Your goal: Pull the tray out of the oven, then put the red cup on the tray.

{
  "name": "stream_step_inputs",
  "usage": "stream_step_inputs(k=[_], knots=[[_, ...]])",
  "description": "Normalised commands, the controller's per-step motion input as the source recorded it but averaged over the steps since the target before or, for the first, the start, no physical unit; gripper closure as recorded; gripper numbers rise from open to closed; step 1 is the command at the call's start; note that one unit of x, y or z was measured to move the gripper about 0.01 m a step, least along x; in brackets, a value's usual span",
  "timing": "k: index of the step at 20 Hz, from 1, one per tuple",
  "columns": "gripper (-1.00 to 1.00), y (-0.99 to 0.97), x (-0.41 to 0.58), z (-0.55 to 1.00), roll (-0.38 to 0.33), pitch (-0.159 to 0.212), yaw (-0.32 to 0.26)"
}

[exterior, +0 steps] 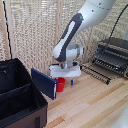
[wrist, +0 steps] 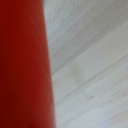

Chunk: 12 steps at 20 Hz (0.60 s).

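In the exterior view the red cup [exterior: 60, 85] stands on the wooden table beside an upright dark blue book. My gripper [exterior: 65, 80] hangs low right over it. One blue-tipped finger [exterior: 72, 81] shows a little apart from the cup's side, so the jaws look open. In the wrist view the red cup [wrist: 22, 65] is a close blur filling one side, with bare wood beside it and no fingers in sight. The black oven [exterior: 116, 50] sits at the exterior view's right, and the grey slatted tray [exterior: 107, 61] sticks out of its front.
A large black open case [exterior: 17, 95] fills the exterior view's lower left, a dark blue book standing between it and the cup. A long low dark barred frame [exterior: 96, 73] lies on the table before the oven. A reed screen forms the back wall.
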Motion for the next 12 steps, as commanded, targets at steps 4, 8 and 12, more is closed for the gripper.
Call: stream_step_inputs(k=[4,8,12], knots=[[1.00,-0.01,-0.013,-0.02,0.001,-0.002,0.015],[1.00,-0.02,-0.023,-0.01,0.000,0.001,0.049],[1.00,-0.14,0.004,0.13,0.013,-0.022,-0.033]])
